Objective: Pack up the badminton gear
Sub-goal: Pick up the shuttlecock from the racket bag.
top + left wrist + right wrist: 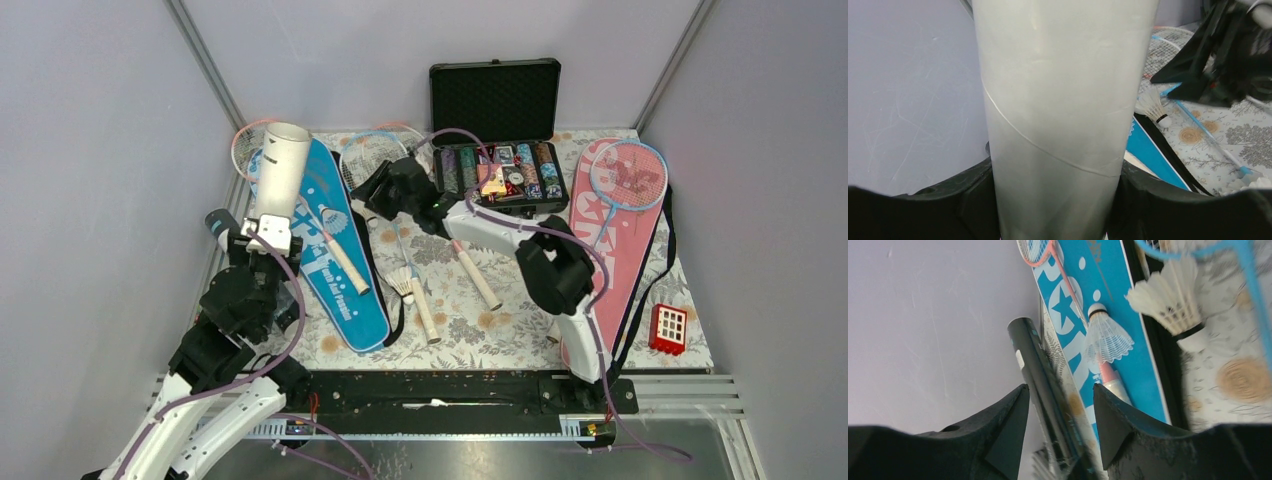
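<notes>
The left gripper [268,235] is clenched on the white tube [281,165], holding it tilted with its open mouth up, at the upper left of the top view, by the upper end of the blue cover [335,270]. The right gripper [365,195], at upper centre of that view, has its jaws spread with nothing pinched. Through the gap, its own camera shows the dark tube [1033,355] lying farther off, by the wall at left. A feather shuttle [1168,300] lies at the upper right of the right wrist view, just beside the cover's black edge. A second shuttle [1105,337] rests on the cover at centre. The step in hand looks like loading shuttles into the white tube. Done well, the right gripper would take a shuttle by its cork, since the feathers would likely crush. The left arm would hold the mouth steady and tipped toward it, so the shuttle drops in cork first without catching the rim.
</notes>
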Robot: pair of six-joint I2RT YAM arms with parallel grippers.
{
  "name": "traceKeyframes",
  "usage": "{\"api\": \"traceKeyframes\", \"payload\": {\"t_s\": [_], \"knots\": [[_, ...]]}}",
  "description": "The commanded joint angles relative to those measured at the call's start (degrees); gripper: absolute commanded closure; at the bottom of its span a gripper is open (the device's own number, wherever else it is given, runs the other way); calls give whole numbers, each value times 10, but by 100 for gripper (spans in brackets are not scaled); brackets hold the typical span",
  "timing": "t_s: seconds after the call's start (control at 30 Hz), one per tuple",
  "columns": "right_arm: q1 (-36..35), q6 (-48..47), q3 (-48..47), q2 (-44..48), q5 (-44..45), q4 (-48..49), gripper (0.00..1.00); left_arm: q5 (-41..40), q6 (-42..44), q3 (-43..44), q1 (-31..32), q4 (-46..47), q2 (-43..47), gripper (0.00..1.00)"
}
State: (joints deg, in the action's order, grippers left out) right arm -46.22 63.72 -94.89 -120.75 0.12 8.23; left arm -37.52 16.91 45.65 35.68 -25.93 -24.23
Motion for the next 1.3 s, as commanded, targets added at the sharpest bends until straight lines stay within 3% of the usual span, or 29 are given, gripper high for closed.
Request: {"api": "traceKeyframes", "payload": {"t_s": [0.0, 0.4, 0.6, 0.83, 1.27], "knots": [[-28, 186, -43, -53, 51, 52, 43, 14, -13, 35, -3, 17, 17, 63], [-43, 324, -166, -189, 79, 39, 43, 34, -31, 30, -3, -7, 36, 63], [-52, 354, -243, -244, 71, -4, 42, 34, -33, 23, -3, -10, 41, 63], [-53, 365, -368, -306, 81, -124, 44, 37, -22, 12, -3, -10, 32, 63], [-40, 292, -316, -249, 84, -102, 46, 38, -5, 14, -3, -6, 28, 63]]}}
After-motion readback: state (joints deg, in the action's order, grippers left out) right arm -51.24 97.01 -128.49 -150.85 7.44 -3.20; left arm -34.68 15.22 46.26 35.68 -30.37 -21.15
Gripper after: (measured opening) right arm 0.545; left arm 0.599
